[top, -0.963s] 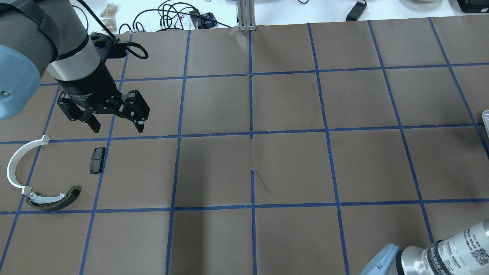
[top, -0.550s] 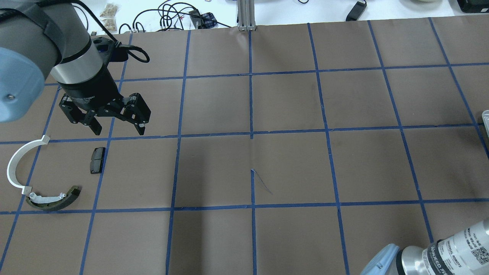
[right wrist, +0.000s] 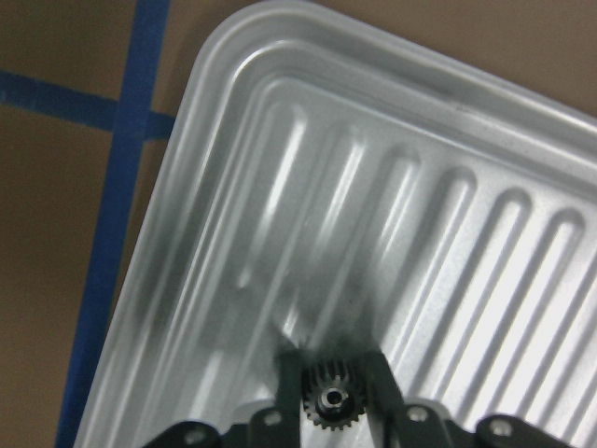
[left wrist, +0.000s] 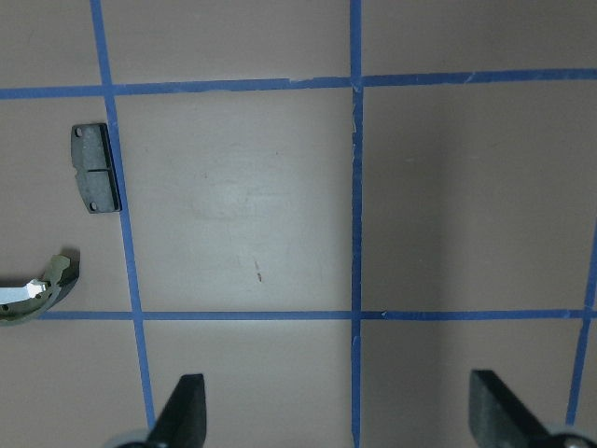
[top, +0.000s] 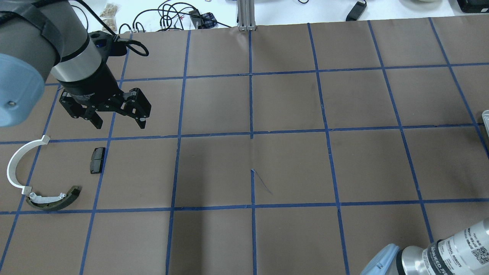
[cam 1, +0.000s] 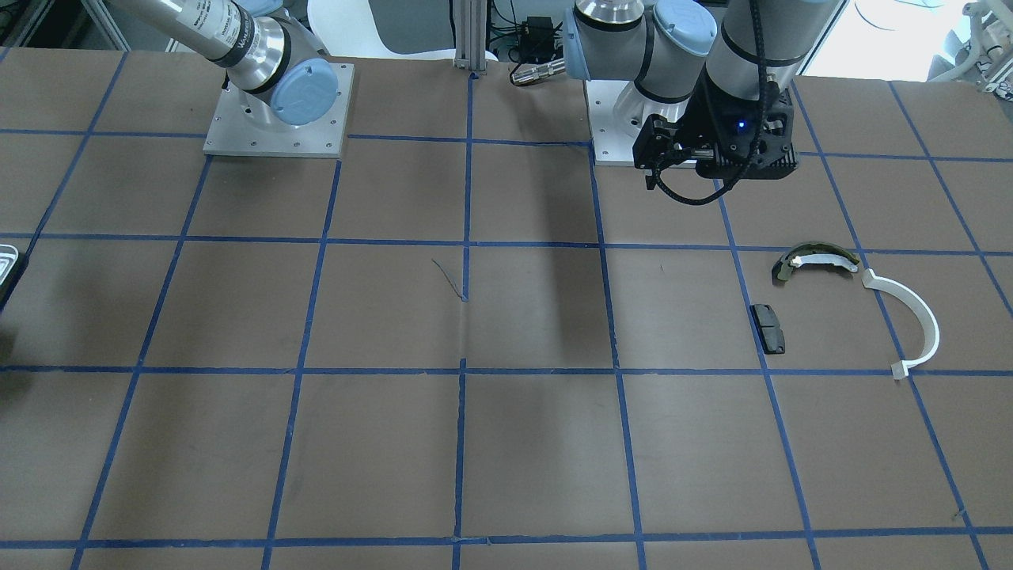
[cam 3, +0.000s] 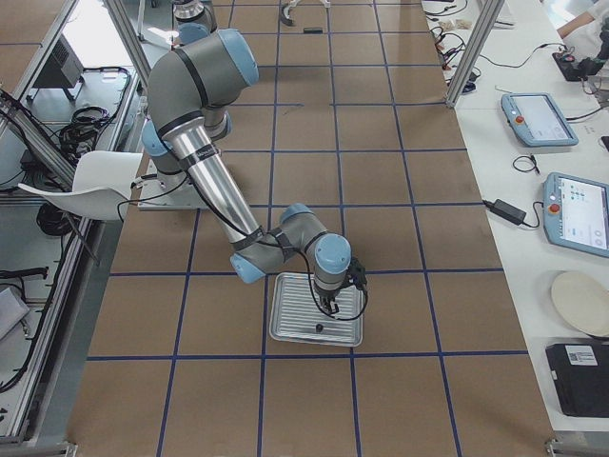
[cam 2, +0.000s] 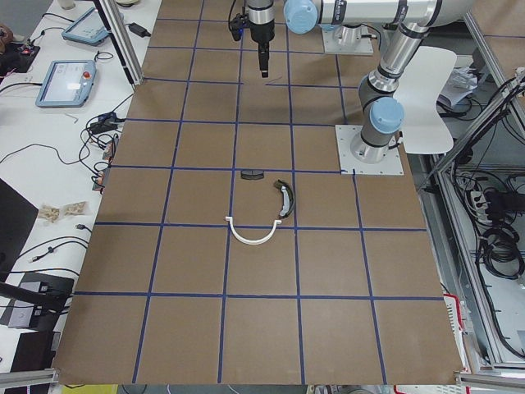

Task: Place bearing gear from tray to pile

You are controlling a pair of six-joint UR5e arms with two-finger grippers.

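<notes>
The bearing gear [right wrist: 328, 403], small, black and toothed, sits between the fingers of my right gripper [right wrist: 331, 369], which is shut on it just over the silvery ridged tray [right wrist: 280, 140]. The exterior right view shows this gripper [cam 3: 326, 307] over the tray [cam 3: 285, 333]. The pile lies far off on the other side: an olive-and-white shoe [top: 53, 200], a white semicircular strip [top: 13, 164] and a black pad [top: 97, 160]. My left gripper [top: 119, 125] is open and empty, hovering just beyond the pad.
The table is brown paper with a blue tape grid. Only a sliver of the tray [top: 486, 116] shows at the overhead view's right edge. An aluminium post [top: 246, 15] and cables stand at the far edge. Tablets and a plate lie on side tables.
My left gripper has shifted a little away from the pad and stays open. The pile has not moved.
</notes>
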